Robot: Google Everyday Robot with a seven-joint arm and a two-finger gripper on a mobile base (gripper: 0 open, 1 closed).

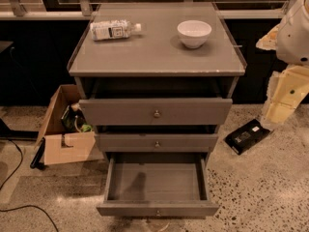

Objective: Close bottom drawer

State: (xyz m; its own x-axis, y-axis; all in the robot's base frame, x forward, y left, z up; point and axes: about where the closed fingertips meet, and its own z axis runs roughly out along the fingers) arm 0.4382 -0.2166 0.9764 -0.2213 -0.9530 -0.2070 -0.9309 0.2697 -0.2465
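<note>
Closest to me, at 6 o'clock in the view, the bottom drawer (pixel 157 181) stands pulled far out of the grey cabinet (pixel 154 57), its slim front low in the frame and its grey inner floor in full view. A small round knob (pixel 158 212) sits in the middle of that front. Just above it, toward 12 o'clock, the middle drawer (pixel 157 142) is partly open. The top drawer (pixel 155 111) above that juts forward a little, with a dark gap between it and the cabinet's slab. On that slab a bottle (pixel 112 30) lies on its side at 11 o'clock, cap end pointing right, and a white bowl (pixel 194 33) stands upright at 1 o'clock, the two well apart. My gripper (pixel 282 103) hangs at 3 o'clock by the right edge of the view, beside the cabinet and level with its upper drawers, well apart from the bottom drawer and touching nothing I can see. I cannot tell whether it is wide or narrow, since only pale cream parts of it show. Below it, at 4 o'clock, a black case (pixel 247 136) lies flat on the speckled floor (pixel 260 187). At 9 o'clock an open cardboard box (pixel 67 149) sits just beside the cabinet with dark and green items inside. A thin cable (pixel 19 209) curves across the floor at 8 o'clock.
</note>
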